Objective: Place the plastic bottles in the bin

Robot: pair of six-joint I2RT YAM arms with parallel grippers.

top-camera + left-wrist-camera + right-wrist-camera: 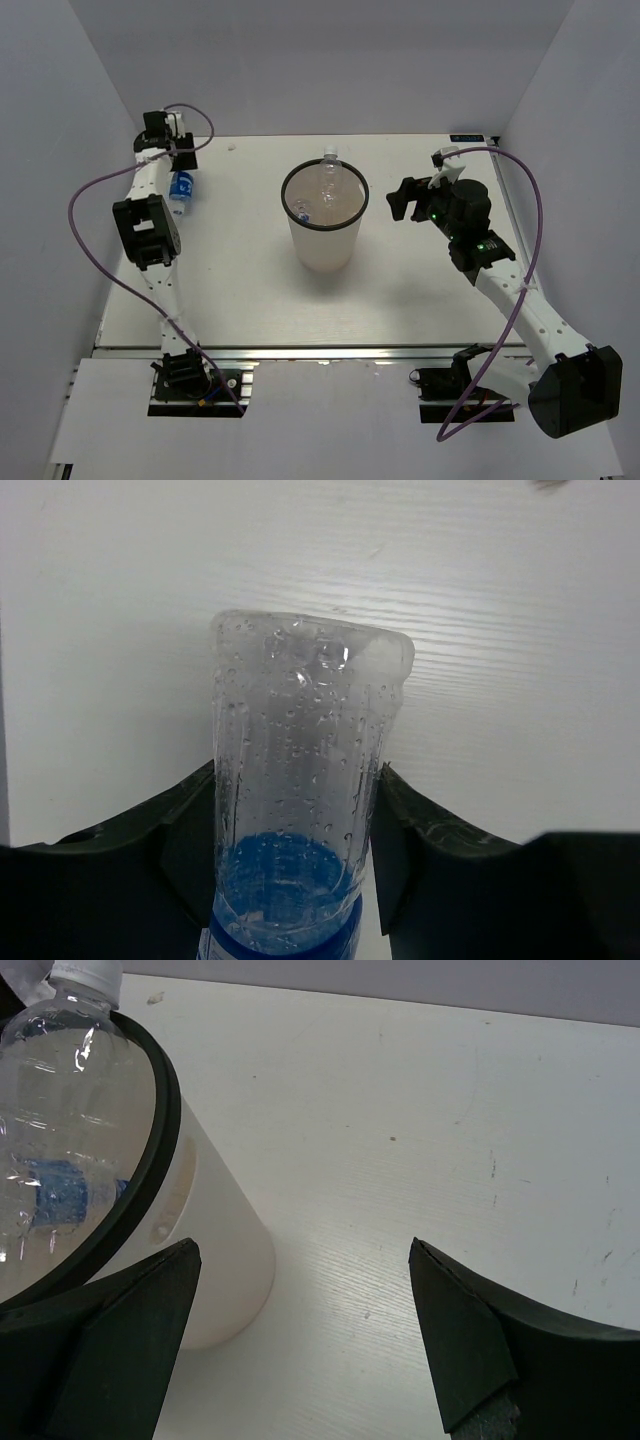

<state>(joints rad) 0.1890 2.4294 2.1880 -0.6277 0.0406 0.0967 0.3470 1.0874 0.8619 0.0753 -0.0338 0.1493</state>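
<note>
**A slick bottle, a tall rim**

The left pincer (298,780) stands at the far left of the worktop (520,630). Its jaws are set against both flanks of the blue-labelled bottle (310,680), which is already off the worktop with its base pointing away from the wrist. We judge this hold fragile: the wall is thin and beaded with droplets, so it may buckle or slide out on the carry. The bin (322,250) stands at mid-worktop, well apart from this bottle, and it is tall. A low carry could strike its black rim and topple it. A clear bottle (329,163) leans inside, cap above the rim, and could block the drop. The right pincer (302,1250) hangs wide open and empty just beside the bin, where the two arms could meet.
</note>
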